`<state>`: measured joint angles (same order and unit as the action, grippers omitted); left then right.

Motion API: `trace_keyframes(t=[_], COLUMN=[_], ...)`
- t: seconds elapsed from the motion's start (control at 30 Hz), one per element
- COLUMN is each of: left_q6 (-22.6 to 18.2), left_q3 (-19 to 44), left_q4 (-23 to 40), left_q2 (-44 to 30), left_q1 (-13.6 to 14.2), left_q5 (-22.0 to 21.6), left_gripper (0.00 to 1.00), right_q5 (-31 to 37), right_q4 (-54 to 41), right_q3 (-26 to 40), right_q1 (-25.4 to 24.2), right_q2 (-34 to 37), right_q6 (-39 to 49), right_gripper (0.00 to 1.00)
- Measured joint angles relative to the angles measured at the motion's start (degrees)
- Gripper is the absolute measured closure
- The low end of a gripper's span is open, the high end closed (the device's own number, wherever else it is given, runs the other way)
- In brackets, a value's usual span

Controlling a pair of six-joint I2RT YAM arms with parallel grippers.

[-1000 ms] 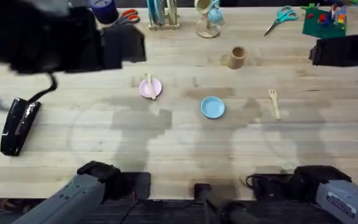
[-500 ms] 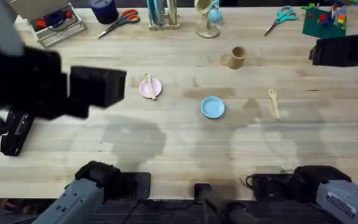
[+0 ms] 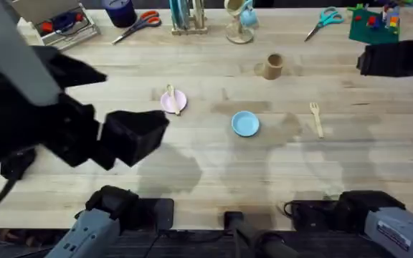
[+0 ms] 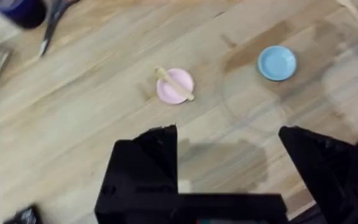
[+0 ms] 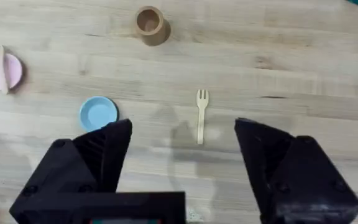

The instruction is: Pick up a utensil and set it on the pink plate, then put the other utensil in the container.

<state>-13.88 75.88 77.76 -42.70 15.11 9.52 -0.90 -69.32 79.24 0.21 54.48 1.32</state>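
Pale wooden planks of the table (image 3: 214, 165) carry all the task's things: the spoon (image 3: 171, 99) is seen lying across the pink plate (image 3: 174, 102), its bowl end reaching past the far rim, while the fork (image 3: 316, 117) lies flat on the bare wood to the right, well apart from the tan wooden cup (image 3: 272, 66), which stands upright farther back. A light blue plate (image 3: 245, 123) is placed between the pink plate and the fork. The left gripper (image 4: 229, 149) is held high above the table's left side with its fingers spread and nothing between them; the right gripper (image 5: 182, 140) is likewise spread wide and empty, raised above the table's right side
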Motion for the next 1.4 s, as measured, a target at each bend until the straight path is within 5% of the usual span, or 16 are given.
trace_keyframes(t=[0.47,0.97,1.4], left_q6=[-7.56,-19.86,-25.16], left_q3=[-14.5,-18.32,-18.41], left_q4=[-14.96,-18.87,-19.3], left_q2=[0.0,-0.12,-1.51], left_q1=[-0.9,-14.95,-15.37], left_q5=[14.95,35.72,43.12], left_gripper=[0.011,0.011,0.011], right_q5=[0.01,0.01,0.69], right_q4=[-3.78,-9.62,-4.25], right_q3=[0.0,0.11,-8.71], right_q1=[0.0,0.0,0.0], right_q2=[0.0,4.47,10.54], right_q6=[0.02,0.02,0.42], right_gripper=[0.005,0.007,0.006])
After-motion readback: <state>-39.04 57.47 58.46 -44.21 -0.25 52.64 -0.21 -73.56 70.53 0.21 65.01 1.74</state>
